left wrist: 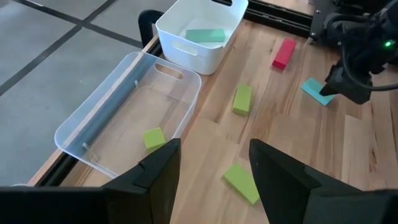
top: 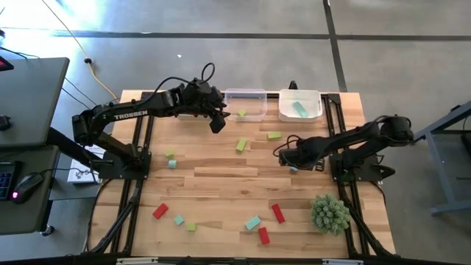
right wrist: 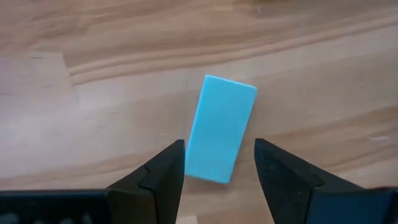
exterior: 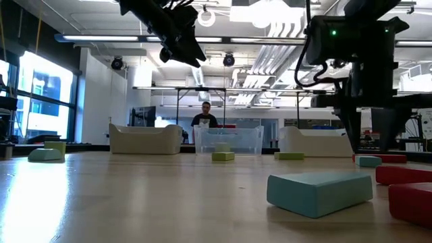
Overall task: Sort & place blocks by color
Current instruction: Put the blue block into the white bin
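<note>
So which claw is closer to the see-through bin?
Left. The left claw hangs open beside the clear bin. The right claw is farther off, open over a teal block.

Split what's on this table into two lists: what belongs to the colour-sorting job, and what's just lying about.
Part of the job:
- red, yellow-green and teal blocks scattered on the table
- clear bin, one yellow-green block inside
- white bin, one teal block inside
- left gripper, open by the clear bin
- right gripper, open, straddling a teal block

Lying about:
- spiky green ball
</note>
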